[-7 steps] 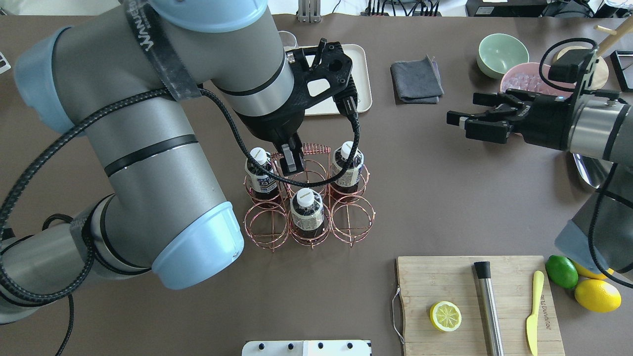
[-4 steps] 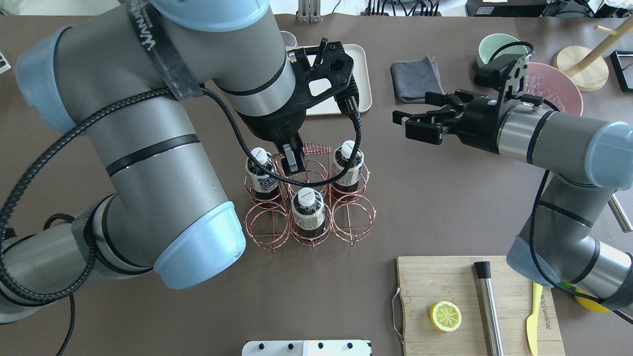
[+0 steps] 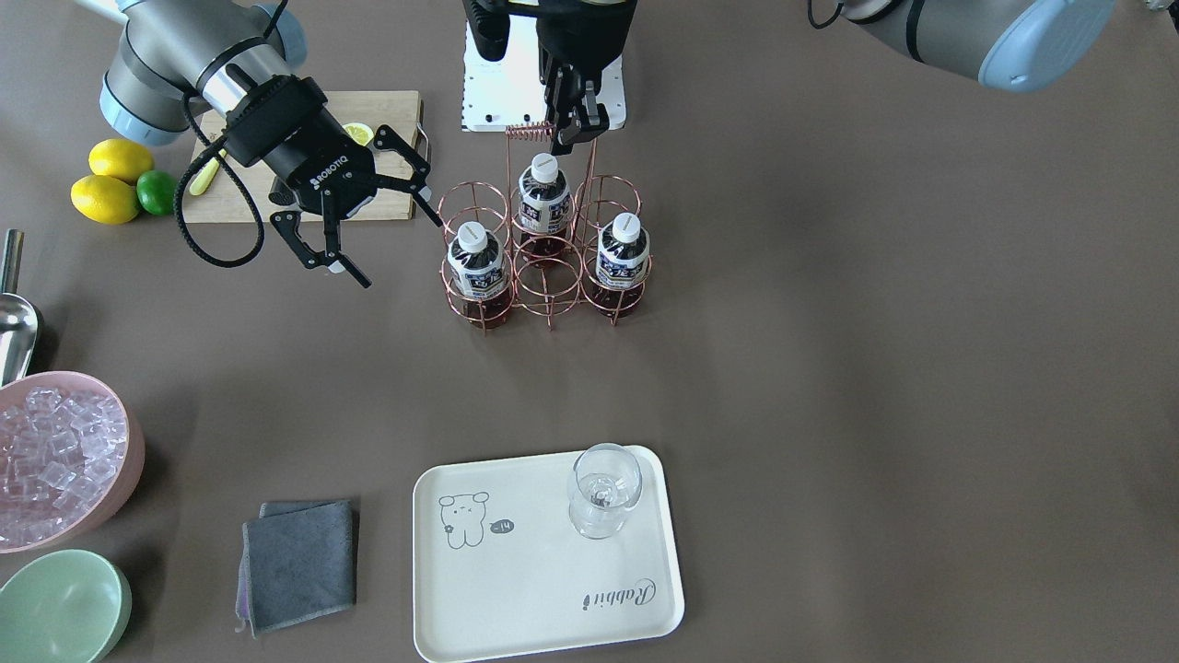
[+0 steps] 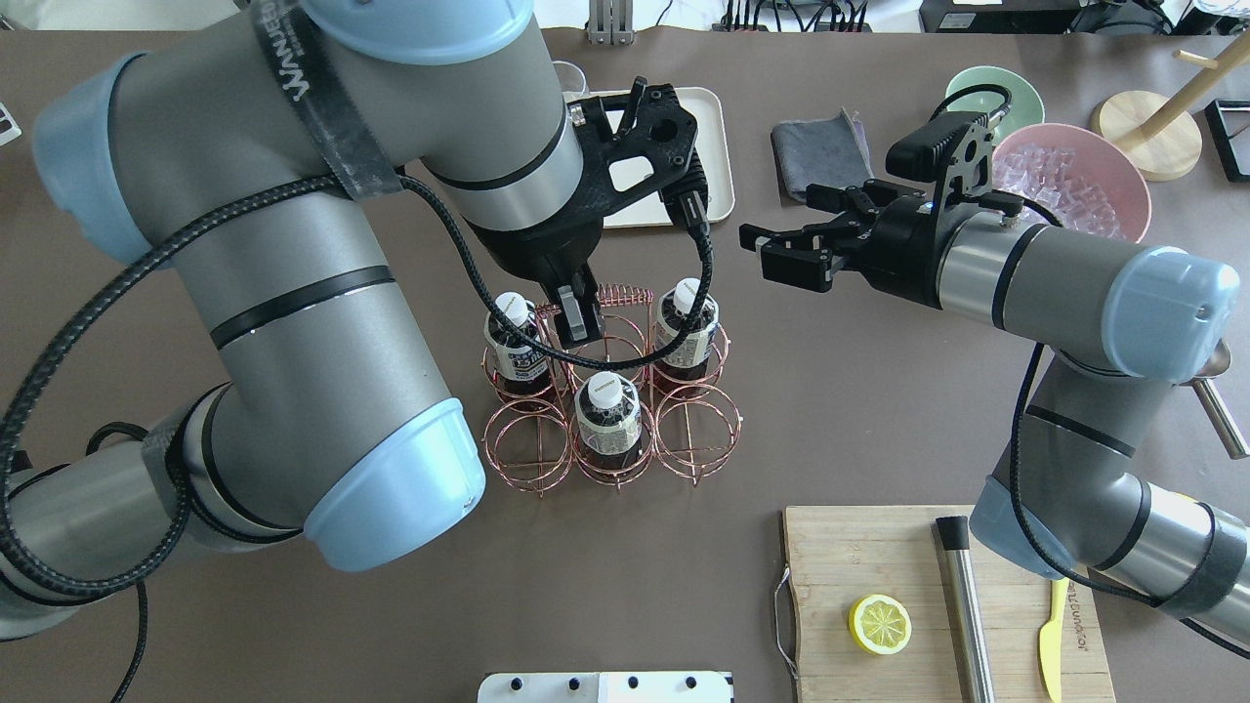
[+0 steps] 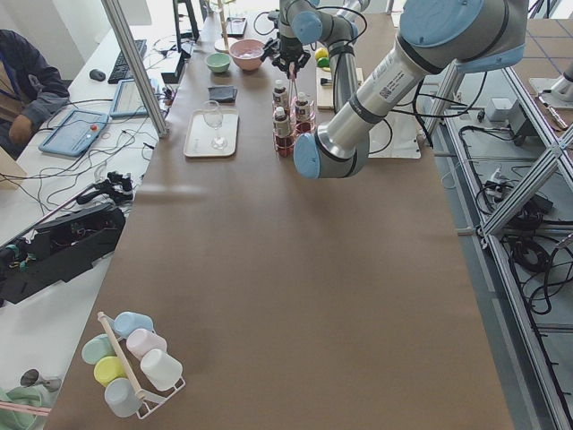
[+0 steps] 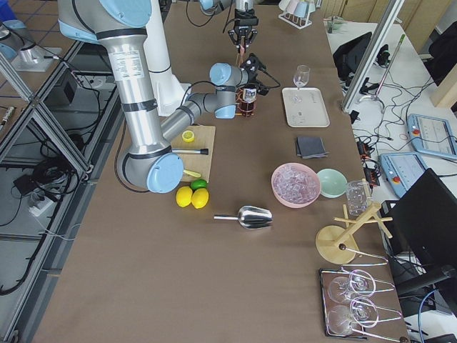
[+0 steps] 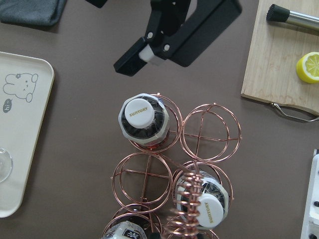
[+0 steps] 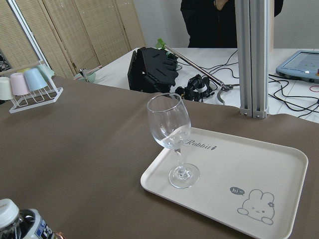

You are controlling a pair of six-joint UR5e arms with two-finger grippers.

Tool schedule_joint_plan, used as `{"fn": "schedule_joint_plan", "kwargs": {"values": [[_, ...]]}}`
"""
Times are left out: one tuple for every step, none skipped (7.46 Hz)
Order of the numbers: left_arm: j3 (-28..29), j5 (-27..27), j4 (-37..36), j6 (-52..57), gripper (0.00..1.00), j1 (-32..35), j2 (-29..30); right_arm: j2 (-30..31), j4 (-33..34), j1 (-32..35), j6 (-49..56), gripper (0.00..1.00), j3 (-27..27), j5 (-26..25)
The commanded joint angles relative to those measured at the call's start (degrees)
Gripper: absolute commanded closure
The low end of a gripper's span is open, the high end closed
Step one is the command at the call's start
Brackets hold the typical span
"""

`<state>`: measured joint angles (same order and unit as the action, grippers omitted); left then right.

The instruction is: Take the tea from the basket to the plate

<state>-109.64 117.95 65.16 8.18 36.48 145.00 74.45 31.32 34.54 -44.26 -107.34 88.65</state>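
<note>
The copper wire basket (image 4: 695,434) stands mid-table and holds three tea bottles (image 4: 607,415) (image 4: 515,337) (image 4: 688,327); in the front-facing view the bottles are here (image 3: 474,262) (image 3: 543,198) (image 3: 622,253). My left gripper (image 4: 576,314) is shut on the basket's coiled handle (image 4: 617,291), which also shows in the left wrist view (image 7: 187,209). My right gripper (image 4: 767,256) is open and empty, hovering just right of the basket, apart from the right-hand bottle. The cream plate (image 3: 553,571) with the rabbit drawing lies beyond the basket (image 4: 718,156) and carries a wine glass (image 3: 603,488).
A grey cloth (image 4: 822,156), a mint bowl (image 4: 986,88) and a pink bowl of ice (image 4: 1069,181) sit at the far right. A cutting board (image 4: 879,557) with a lemon half (image 4: 880,625), a muddler and a yellow knife lies near right. A metal scoop (image 3: 14,322) is beside the ice bowl.
My right arm has swung left across the table, bringing its open gripper close to the basket. The left arm, basket and bottles have not moved.
</note>
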Motion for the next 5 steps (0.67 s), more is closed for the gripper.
{"fn": "schedule_joint_plan", "kwargs": {"values": [[0.2,-0.1,0.0,0.1,1.00,0.0,-0.1,-0.3,0.7,-0.9,0.0,0.35,-0.4,-0.7],[0.2,-0.1,-0.1,0.1,1.00,0.0,-0.1,-1.1,2.2,-1.6,-0.6,0.34,-0.8,-0.8],[0.2,-0.1,-0.2,0.1,1.00,0.0,-0.1,-2.8,6.5,-2.4,-0.8,0.34,-2.0,-1.4],[0.1,-0.2,-0.7,0.1,1.00,0.0,-0.1,-3.9,7.7,-4.6,-0.8,0.31,-2.1,-4.4],[0.1,-0.2,-0.8,0.1,1.00,0.0,-0.1,-4.0,7.8,-6.8,-0.7,0.30,-1.9,-6.9]]}}
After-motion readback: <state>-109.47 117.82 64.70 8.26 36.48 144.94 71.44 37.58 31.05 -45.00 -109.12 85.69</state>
